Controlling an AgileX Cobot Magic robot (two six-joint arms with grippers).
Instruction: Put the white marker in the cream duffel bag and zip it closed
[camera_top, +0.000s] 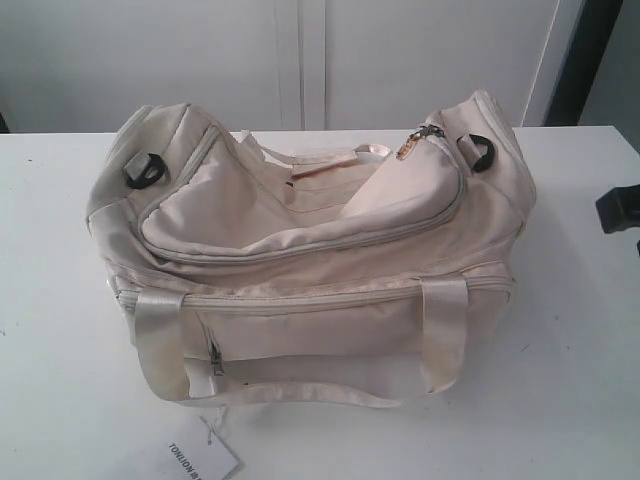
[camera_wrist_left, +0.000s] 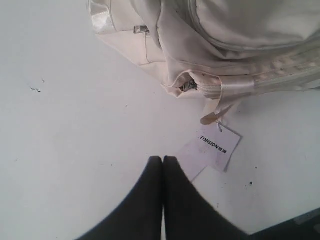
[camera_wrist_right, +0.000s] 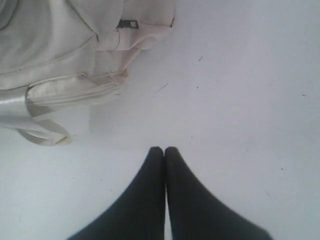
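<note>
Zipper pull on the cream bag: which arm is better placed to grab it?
Right, probably. The gold zipper pull sits at the cream duffel bag's right end, on the right gripper's side. The left gripper is by the paper tag near the opposite end. Both are shut; no white marker in view.

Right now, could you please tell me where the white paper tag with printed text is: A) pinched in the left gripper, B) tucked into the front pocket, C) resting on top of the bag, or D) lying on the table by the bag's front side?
D: the paper tag lies flat on the table just off the front of the cream duffel bag, and the left gripper is shut with nothing in it.
</note>
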